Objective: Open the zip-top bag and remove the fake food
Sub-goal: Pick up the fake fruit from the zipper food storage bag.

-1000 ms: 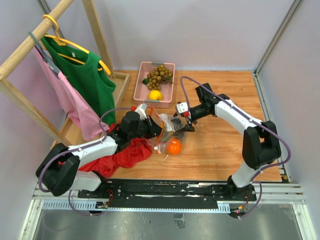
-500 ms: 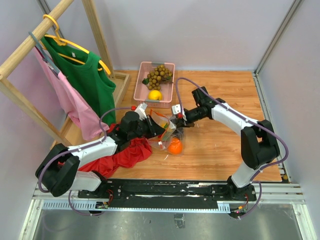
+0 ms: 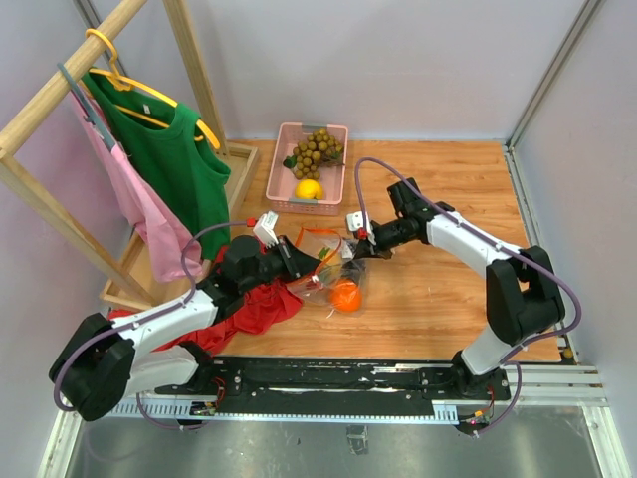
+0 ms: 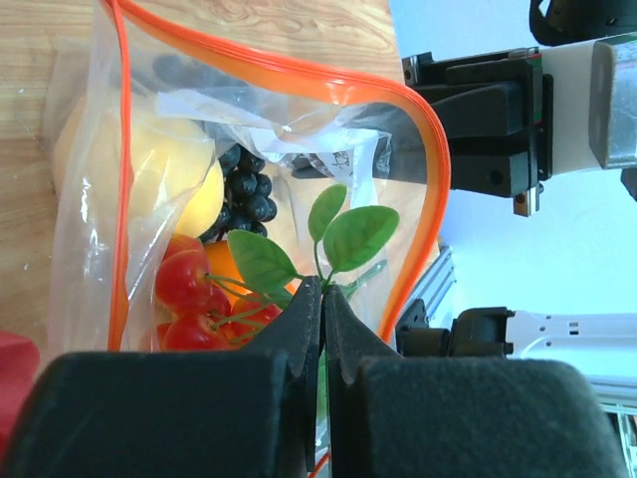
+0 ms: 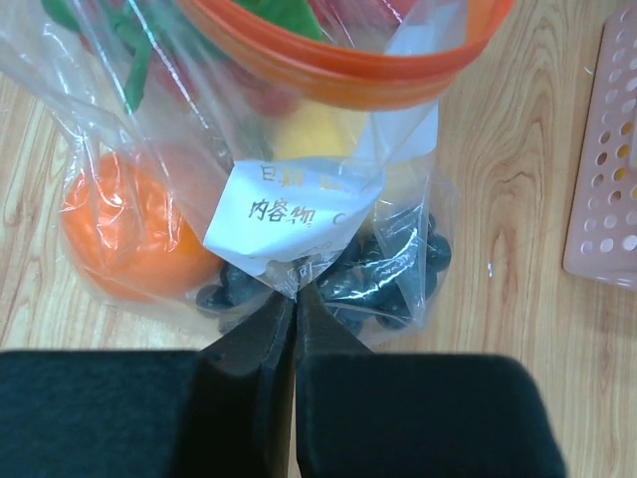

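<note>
The zip-top bag [image 3: 328,267] lies on the wooden table between my two arms, its orange-red zip strip [image 4: 430,169] gaping in a loop. My left gripper [image 4: 322,287] is shut on the leafy stem of the cherries. My right gripper [image 5: 296,289] is shut on one wall of the bag, pinching the plastic just under a white label [image 5: 294,204]. Fake food sits inside: an orange [image 5: 124,234], a yellow fruit [image 4: 189,179], a dark purple bunch [image 5: 388,274] and red cherries [image 4: 189,299]. In the top view the left gripper [image 3: 302,261] and right gripper [image 3: 348,247] flank the bag.
A pink basket [image 3: 338,134] behind the bag holds a tan-brown bunch [image 3: 317,149] and a lemon [image 3: 309,188]. A red cloth [image 3: 254,304] lies under my left arm. A wooden rack [image 3: 189,50] with a green shirt [image 3: 174,159] and pink garment [image 3: 144,214] stands at left.
My right gripper shut on the wall of the bag. My left arm rose a little, holding the leafy stem.
</note>
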`<state>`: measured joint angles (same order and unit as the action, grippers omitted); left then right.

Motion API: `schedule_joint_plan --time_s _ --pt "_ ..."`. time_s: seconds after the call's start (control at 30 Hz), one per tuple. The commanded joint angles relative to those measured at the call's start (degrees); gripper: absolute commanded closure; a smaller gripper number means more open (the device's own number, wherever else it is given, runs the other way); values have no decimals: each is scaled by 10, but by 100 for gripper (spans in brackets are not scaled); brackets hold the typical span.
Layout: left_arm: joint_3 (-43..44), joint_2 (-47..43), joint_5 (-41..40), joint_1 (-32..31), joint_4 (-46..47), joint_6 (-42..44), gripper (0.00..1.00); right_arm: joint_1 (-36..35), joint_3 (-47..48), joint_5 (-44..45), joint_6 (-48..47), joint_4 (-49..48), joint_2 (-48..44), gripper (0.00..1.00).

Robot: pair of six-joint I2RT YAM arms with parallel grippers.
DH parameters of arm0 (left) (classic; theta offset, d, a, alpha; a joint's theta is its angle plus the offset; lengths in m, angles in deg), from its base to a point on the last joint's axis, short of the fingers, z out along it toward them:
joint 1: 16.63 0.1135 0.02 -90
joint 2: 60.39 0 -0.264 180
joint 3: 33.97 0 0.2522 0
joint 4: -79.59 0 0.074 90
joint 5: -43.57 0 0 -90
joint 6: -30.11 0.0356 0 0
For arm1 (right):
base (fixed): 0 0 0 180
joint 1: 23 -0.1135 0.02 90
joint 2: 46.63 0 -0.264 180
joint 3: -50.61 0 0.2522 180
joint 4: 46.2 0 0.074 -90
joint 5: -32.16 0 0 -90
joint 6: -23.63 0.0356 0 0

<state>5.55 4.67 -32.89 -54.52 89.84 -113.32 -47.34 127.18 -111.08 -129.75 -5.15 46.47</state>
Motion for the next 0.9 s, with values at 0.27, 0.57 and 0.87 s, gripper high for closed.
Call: schedule_joint_plan --time_s 0.27,0.57,0.87 --pt "-49 -83 -69 3 74 -27 100 24 -32 -15 -3 18 -36 99" --pt "-51 -136 -147 3 75 -54 100 26 -38 -18 -4 20 -42 99" --pt "-40 -161 -199 3 73 -54 100 27 -38 -37 -11 30 -45 99"
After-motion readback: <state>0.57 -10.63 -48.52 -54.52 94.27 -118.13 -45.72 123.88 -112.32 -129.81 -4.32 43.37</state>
